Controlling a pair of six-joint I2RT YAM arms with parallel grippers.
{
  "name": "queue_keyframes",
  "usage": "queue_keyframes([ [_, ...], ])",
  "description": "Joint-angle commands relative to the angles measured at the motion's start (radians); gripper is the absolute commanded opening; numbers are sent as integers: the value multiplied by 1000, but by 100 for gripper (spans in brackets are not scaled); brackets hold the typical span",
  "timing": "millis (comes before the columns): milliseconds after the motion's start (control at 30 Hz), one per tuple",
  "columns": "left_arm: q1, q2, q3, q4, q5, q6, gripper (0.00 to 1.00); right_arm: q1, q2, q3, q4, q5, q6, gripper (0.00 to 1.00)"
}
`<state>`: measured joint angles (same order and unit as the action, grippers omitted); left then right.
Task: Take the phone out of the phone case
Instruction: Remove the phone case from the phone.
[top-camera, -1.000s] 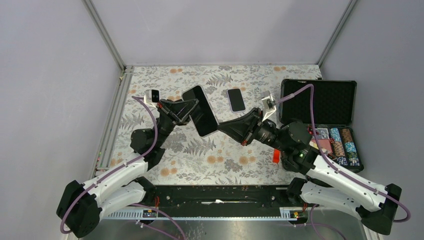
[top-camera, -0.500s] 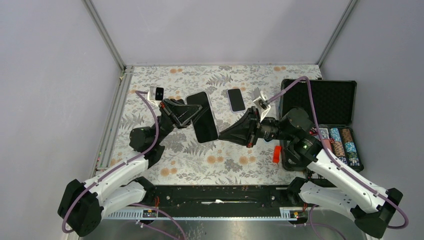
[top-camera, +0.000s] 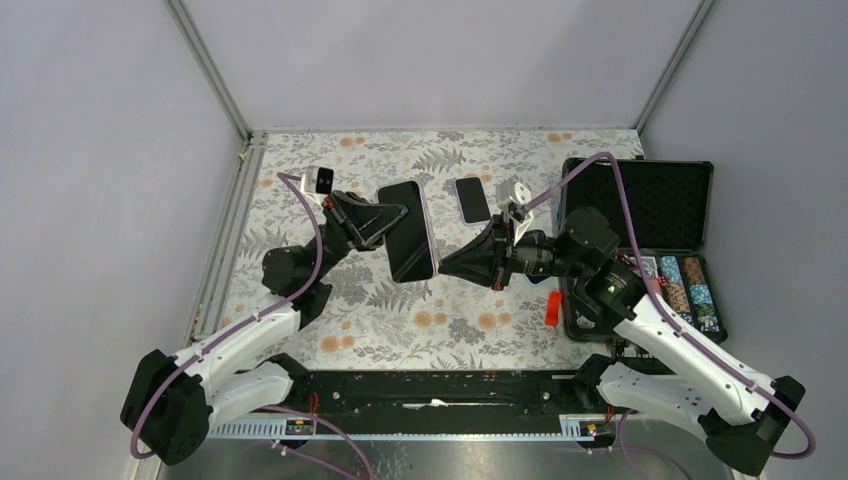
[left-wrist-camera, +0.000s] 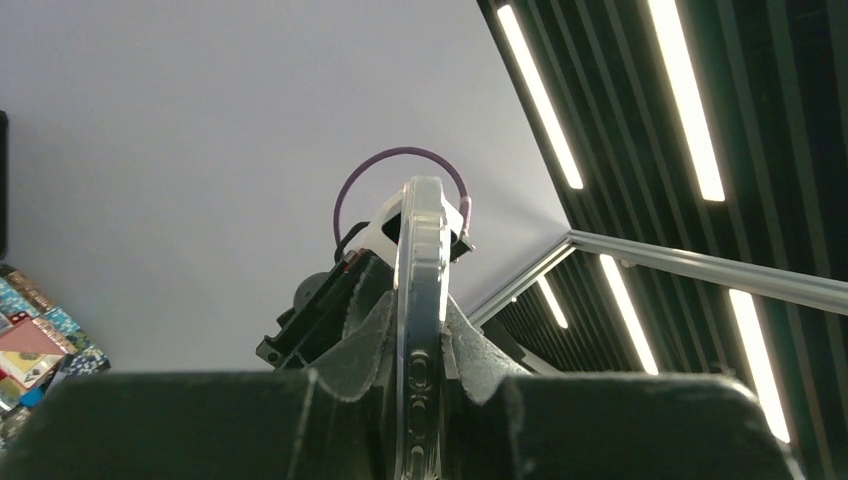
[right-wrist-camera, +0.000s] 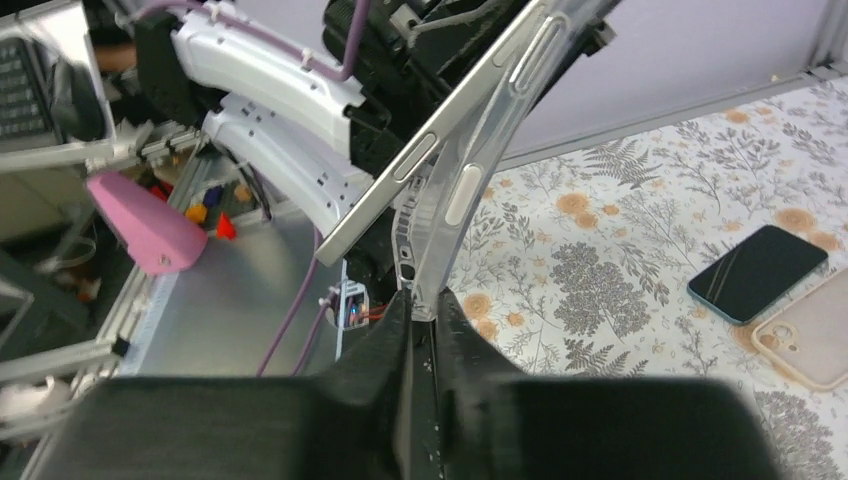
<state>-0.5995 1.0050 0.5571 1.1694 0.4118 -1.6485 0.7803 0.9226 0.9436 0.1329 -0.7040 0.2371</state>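
A black phone (top-camera: 408, 232) in a clear phone case hangs above the middle of the table. My left gripper (top-camera: 393, 222) is shut on its left long edge; in the left wrist view the cased phone (left-wrist-camera: 421, 262) stands edge-on between the pads (left-wrist-camera: 372, 325). My right gripper (top-camera: 446, 268) comes in from the right and is shut on the case's lower corner. In the right wrist view the clear case (right-wrist-camera: 478, 160) bends away from the phone's silver side (right-wrist-camera: 420, 160), with a gap between them above my right gripper (right-wrist-camera: 421, 303).
A second dark phone (top-camera: 472, 199) lies on the floral cloth behind, and another dark phone (right-wrist-camera: 757, 272) shows in the right wrist view, next to a beige case (right-wrist-camera: 812, 343). An open black case of poker chips (top-camera: 680, 280) stands at the right. A small red object (top-camera: 551, 308) lies by it.
The right gripper has stayed on the case's corner. The left arm has shifted the phone slightly right and turned it more lengthwise. The right arm has turned and lowered a little.
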Motion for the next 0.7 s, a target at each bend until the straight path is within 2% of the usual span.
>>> queue_keyframes([
  [0,-12,-1,64,97,-27,-44,0,-16,15,-75,97,207,56,22],
  [67,-8,7,63,94,-42,-23,0,-15,11,-113,168,232,136,35],
  [133,-8,17,62,89,-57,-5,0,-16,15,-142,245,240,210,40],
  [233,-8,36,63,88,-68,19,0,-16,29,-172,313,267,315,40],
  [400,-8,72,53,138,-83,16,0,-14,56,-179,351,282,385,38],
  [500,-8,84,48,144,-91,33,0,-14,78,-159,352,273,418,30],
  [600,-6,86,31,151,-108,63,0,-14,94,-135,341,265,431,6],
  [633,-5,82,24,142,-113,78,0,-14,97,-126,328,270,434,0],
  [667,-2,79,19,128,-117,90,3,-13,98,-120,318,277,435,0],
])
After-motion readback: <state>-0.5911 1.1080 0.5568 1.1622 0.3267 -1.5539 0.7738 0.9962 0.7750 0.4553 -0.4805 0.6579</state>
